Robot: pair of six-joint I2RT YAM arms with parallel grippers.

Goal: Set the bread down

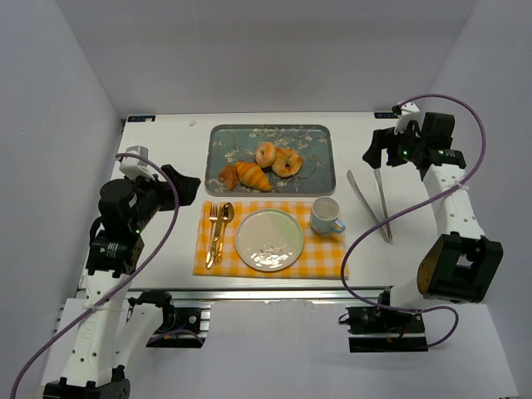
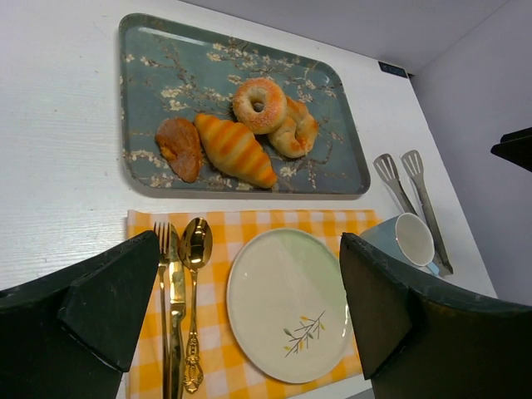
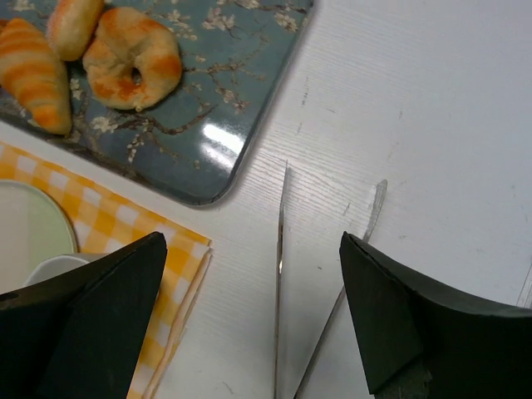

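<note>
Both the left arm (image 1: 108,283) and the right arm (image 1: 453,208) are built of white links joined by black motor housings, with small green lights (image 1: 405,152) on the black parts. A purple cable (image 1: 175,206) loops along the left arm, and a second purple cable (image 1: 440,96) along the right. The left claw (image 2: 249,283) and the right claw (image 3: 253,291) have matte black, wedge-shaped fingers.

Bright even overhead light, soft shadows, tray (image 3: 218,137) glare
</note>
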